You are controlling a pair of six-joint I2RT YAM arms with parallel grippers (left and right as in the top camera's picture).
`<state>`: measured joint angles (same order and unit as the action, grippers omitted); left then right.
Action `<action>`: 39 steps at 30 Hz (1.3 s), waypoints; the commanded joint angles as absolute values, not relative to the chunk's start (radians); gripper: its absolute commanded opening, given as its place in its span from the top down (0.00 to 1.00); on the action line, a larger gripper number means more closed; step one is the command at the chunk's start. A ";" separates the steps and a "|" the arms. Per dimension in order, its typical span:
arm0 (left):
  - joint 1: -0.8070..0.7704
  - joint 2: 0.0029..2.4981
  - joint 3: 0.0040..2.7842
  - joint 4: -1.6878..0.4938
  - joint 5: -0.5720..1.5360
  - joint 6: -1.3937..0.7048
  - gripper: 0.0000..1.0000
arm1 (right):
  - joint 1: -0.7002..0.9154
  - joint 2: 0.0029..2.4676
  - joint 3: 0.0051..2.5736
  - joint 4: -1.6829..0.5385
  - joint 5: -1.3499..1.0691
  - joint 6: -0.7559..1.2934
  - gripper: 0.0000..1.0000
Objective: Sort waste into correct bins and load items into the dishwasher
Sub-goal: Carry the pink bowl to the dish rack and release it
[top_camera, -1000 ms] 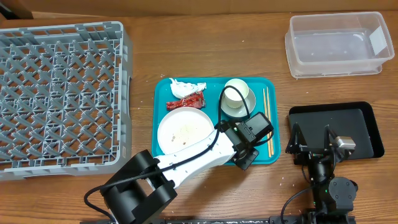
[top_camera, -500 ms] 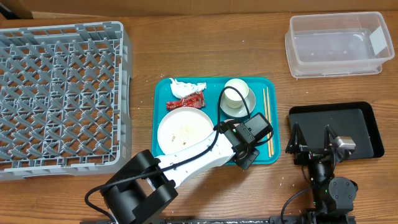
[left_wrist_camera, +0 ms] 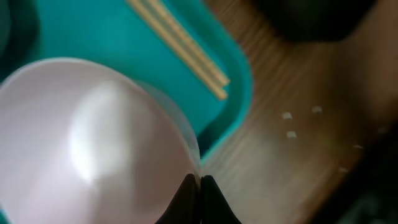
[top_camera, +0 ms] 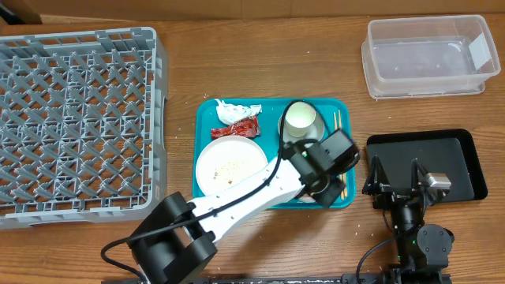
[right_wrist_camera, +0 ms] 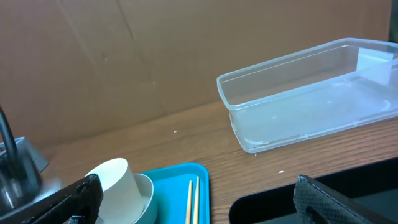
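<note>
In the lower right corner of the teal tray [top_camera: 268,106], a pale bowl [left_wrist_camera: 81,149] is now pinched at its rim by the left tool [left_wrist_camera: 200,186]. A second ago that tool was half open over this spot. Now its two dark tips are squeezed together with the thin edge of the bowl between them. In the top view the arm has also swung a bit to the right, so it hides most of the bowl there. Up close, the bowl fills the lower left of the frame. The chopsticks [left_wrist_camera: 180,46] lie on the tray above it. I can't tell if the bowl is off the tray yet.

I think the grab is done, and the next job is to lift the bowl and carry it to the grey rack [top_camera: 75,118] on the left side. The hold is only on a thin edge, so the bowl could tip or slip.

The cup [top_camera: 300,118] sits in the other bowl [right_wrist_camera: 144,193] at the upper right of the tray. The plate [top_camera: 230,164] with rice grains [top_camera: 229,167] is at the lower left. The napkin [top_camera: 235,110] and red wrapper [top_camera: 235,128] are at the upper left. None of that waste is in the clear tub [top_camera: 426,55] or the black tray [top_camera: 454,158] yet.

The right tool [top_camera: 397,177] hangs wide open, holding nothing, above the black tray. It has not moved.
</note>
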<state>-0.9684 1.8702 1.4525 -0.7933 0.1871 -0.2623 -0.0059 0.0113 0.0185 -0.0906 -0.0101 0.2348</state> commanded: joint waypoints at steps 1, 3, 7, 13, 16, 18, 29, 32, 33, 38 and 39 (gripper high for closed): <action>-0.944 1.827 1.589 -0.838 0.291 -0.270 0.96 | -0.009 0.003 0.008 -0.085 -0.001 0.231 0.00; -0.925 1.814 1.662 -0.890 0.289 -0.271 0.96 | -0.009 0.003 0.008 -0.085 -0.001 0.231 0.00; -0.833 1.770 1.801 -1.024 0.289 -0.297 0.96 | -0.009 0.003 0.008 -0.085 -0.001 0.231 0.00; -0.494 1.659 1.915 -1.168 0.288 -0.330 0.96 | -0.009 0.003 0.008 -0.085 -0.001 0.231 0.00; -0.290 1.638 1.915 -1.183 0.291 -0.331 0.96 | -0.009 0.003 0.008 -0.085 -0.001 0.231 0.00; -0.143 1.644 1.913 -1.197 0.326 -0.337 0.96 | -0.009 0.003 0.008 -0.084 -0.001 0.231 0.00; 0.464 1.764 1.841 -0.891 1.058 -0.291 0.96 | -0.009 0.003 0.008 -0.085 -0.001 0.231 0.00; 0.577 1.828 1.841 -0.776 1.214 -0.292 0.96 | -0.009 0.003 0.008 -0.085 -0.001 0.231 0.00; 0.605 1.849 1.841 -0.774 1.213 -0.291 0.96 | -0.009 0.003 0.008 -0.085 -0.001 0.231 0.00; 0.710 1.963 1.841 -0.768 1.240 -0.271 0.96 | -0.009 0.003 0.008 -0.085 -0.001 0.231 0.00; 0.723 1.985 1.841 -0.757 1.276 -0.250 0.96 | -0.009 0.003 0.008 -0.085 -0.001 0.231 0.00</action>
<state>0.6968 1.9244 1.8477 -0.7700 1.1275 -0.3050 -0.0059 0.0113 0.0185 -0.0902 -0.0105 0.2348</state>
